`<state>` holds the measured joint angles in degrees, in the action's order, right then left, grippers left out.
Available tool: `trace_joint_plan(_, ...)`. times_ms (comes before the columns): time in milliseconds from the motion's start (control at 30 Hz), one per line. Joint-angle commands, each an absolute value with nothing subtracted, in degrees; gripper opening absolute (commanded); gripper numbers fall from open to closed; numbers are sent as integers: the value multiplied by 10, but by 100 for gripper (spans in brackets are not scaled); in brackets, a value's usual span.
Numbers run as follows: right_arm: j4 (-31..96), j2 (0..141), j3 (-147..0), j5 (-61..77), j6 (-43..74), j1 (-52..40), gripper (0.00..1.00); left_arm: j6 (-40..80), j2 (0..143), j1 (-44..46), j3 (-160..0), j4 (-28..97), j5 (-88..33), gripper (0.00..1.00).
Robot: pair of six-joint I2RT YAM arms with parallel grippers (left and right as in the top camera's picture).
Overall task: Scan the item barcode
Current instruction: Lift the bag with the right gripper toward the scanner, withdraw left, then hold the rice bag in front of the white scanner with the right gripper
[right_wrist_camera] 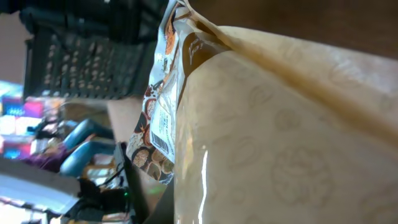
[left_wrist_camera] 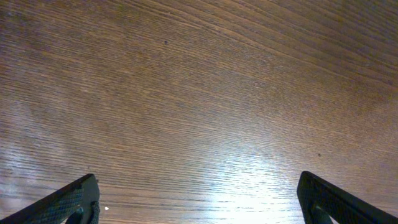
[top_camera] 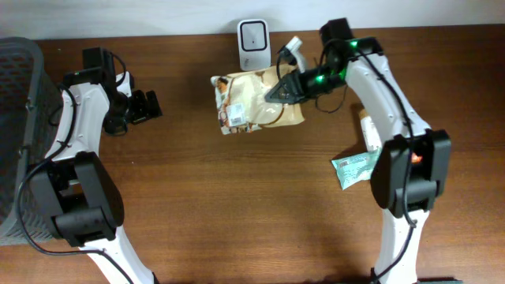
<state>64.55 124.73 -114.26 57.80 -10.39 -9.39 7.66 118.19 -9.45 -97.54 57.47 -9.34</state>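
Overhead view is showing the right claw [top_camera: 282, 89] pinching the snack bag [top_camera: 256, 101] just beside the scanner [top_camera: 252, 37], and the step is calling, in my judgement, for tilting its barcode label [top_camera: 233, 115] squarely toward the scanner face; the bag is appearing beige, glossy and crumpled, the left claw [top_camera: 146, 105] hanging spread, empty.

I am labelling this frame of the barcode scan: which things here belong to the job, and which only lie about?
Job: tan bag, held by the right gripper; white scanner.
Lying about: green packet; grey basket; the open left gripper, holding nothing.
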Motion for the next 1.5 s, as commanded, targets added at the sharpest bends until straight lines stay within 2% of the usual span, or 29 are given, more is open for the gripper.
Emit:
trace_joint_plan(0,630,1170,-1147,511,-21,-86,4,72,1166,-96,-982,576,-89,99)
trace_joint_plan(200,574,1107,-1147,370,53,-89,4,72,1166,-96,-982,576,-90,99)
trace_joint_plan(300,520,1102,-1147,247,49,-106,4,72,1166,-96,-982,576,-90,99)
trace_joint_plan(533,370,1130,-1147,-58,-70,-198,4,72,1166,-96,-982,576,-90,99)
trace_joint_plan(667,286,1157,-1147,-147,-164,-226,4,72,1166,-96,-982,576,-90,99)
trace_joint_plan(1067,67,1248,-1147,-172,-427,-229,4,72,1166,-96,-982,576,-90,99)
trace_joint_plan(1200,27,1289,-1147,-173,-553,-234,4,72,1166,-96,-982,576,-90,99)
trace_joint_plan(1467,-57,1323,-1147,-192,-692,-255,4,72,1166,-96,-982,576,-90,99)
